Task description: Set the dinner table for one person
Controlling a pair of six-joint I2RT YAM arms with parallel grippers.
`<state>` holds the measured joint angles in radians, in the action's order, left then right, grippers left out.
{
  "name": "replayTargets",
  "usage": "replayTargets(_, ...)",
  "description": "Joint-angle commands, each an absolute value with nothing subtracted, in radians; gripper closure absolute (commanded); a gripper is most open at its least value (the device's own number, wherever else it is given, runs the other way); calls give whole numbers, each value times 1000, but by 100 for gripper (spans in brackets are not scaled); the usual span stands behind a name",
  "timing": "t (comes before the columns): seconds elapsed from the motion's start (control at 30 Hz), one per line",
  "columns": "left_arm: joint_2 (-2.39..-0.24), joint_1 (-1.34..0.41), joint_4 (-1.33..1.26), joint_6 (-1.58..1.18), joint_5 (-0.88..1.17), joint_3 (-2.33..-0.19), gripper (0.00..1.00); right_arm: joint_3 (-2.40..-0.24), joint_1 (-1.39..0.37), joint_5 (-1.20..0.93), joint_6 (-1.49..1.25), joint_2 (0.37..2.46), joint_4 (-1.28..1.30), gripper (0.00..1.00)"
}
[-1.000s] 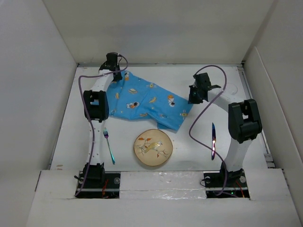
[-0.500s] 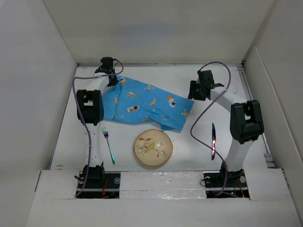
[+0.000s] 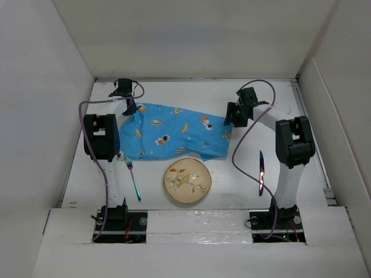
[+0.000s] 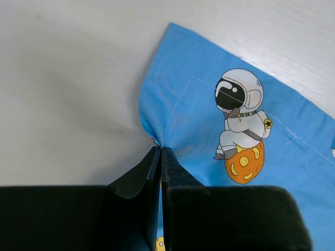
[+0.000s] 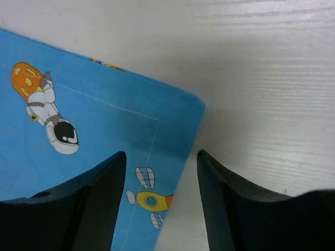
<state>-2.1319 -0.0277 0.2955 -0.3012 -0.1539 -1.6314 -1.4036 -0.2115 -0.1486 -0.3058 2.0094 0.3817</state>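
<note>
plate (image 3: 187, 181), fork (image 3: 134, 178) and knife (image 3: 261, 172) lie unset on the near dinner table (image 3: 81, 174). beyond them the blue mat (image 3: 174, 132) has slid left and flattened, nearly ready for the plate. the left gripper (image 4: 159, 150) pinches its far-left corner; the right gripper (image 5: 161, 154) hovers spread above its right corner.

My left arm (image 3: 101, 136) reaches far forward with the elbow raised and the wrist angled downward. My left gripper (image 4: 160, 149) has its fingers pressed together, pinching a puckered edge of the blue astronaut-print cloth mat (image 4: 209, 130). My right arm (image 3: 295, 142) extends forward and bends inward at the wrist. My right gripper (image 5: 161, 157) hangs low, fingers spread apart, gripping nothing.
</note>
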Motion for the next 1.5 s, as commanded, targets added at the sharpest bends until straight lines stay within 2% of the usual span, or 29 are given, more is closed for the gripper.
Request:
replayTargets(0.0, -2059, -11, 276, -302, -190, -1597, 100, -1431, -222, -176, -331, 2045, 381, 38)
replayTargets(0.17, -2065, -11, 265, -308, -167, -1597, 100, -1433, -244, -141, -336, 2074, 391, 41)
replayTargets(0.37, -2060, -11, 261, -314, -155, -1598, 100, -1472, -276, -140, -365, 2131, 367, 60)
replayTargets(0.43, -2051, -11, 256, -321, -141, -1597, 100, -1473, -287, -105, -376, 2119, 359, 72)
replayTargets(0.47, -2048, -11, 255, -321, -141, -1597, 100, -1450, -287, -100, -391, 2106, 323, 85)
replayTargets(0.5, -2043, -11, 255, -321, -140, -1600, 100, -1439, -287, -101, -400, 2094, 308, 93)
replayTargets(0.53, -2037, -11, 255, -321, -140, -1601, 100, -1430, -287, -103, -406, 2083, 292, 98)
replayTargets(0.57, -2033, -11, 252, -325, -135, -1601, 100, -1411, -287, -98, -423, 2036, 267, 100)
replayTargets(0.77, -1925, -11, 241, -359, -89, -1606, 100, -1282, -296, -51, -422, 1812, 112, 100)
replayTargets(0.93, -1662, -11, 167, -405, -60, -1537, 100, -1235, -328, 40, -368, 1498, 135, 100)
replayTargets(0.97, -1534, -11, 147, -423, -45, -1508, 100, -1230, -342, 60, -350, 1402, 170, 100)
replayTargets(1.0, -1532, -11, 137, -432, -44, -1508, 100, -1230, -342, 60, -350, 1401, 170, 100)
replayTargets(1.13, -1323, -11, 69, -465, -54, -1381, 100, -1219, -371, 121, -331, 1148, 196, 100)
replayTargets(1.3, -1123, -25, 34, -494, -107, -1301, 100, -1284, -380, 152, -313, 1002, 294, 100)
replayTargets(1.47, -1075, -44, 29, -503, -110, -1276, 100, -1348, -361, 147, -314, 997, 316, 100)
